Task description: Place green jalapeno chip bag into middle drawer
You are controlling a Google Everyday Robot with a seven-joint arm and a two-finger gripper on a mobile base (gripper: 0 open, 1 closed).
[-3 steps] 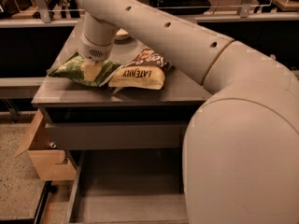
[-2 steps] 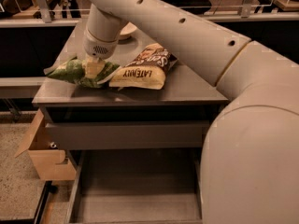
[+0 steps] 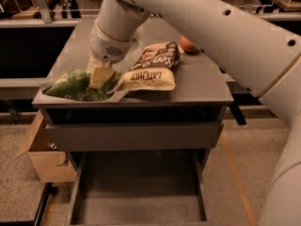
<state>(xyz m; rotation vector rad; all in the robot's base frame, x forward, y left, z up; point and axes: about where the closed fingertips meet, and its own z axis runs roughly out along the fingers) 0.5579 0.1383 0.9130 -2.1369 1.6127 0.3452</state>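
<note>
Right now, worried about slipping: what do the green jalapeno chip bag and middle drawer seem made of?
Green jalapeno chip bag: likely foil or plastic film, crinkled, faint sheen. Middle drawer: probably painted metal, dull gray, thin walls. The tool grips the bag, at the front of the cabinet top.

Cream-white gripper (image 3: 101, 75) closed on the mottled green jalapeno chip bag (image 3: 70, 86); tan-and-brown bag (image 3: 153, 69) carries dark lettering. Table (image 3: 197, 86) dull gray; middle drawer (image 3: 141, 206) gray too.

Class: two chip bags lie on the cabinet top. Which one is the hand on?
The green bag, at the top's front corner. The hand grips it, while the larger tan bag lies beside it, nearer the middle.
</note>
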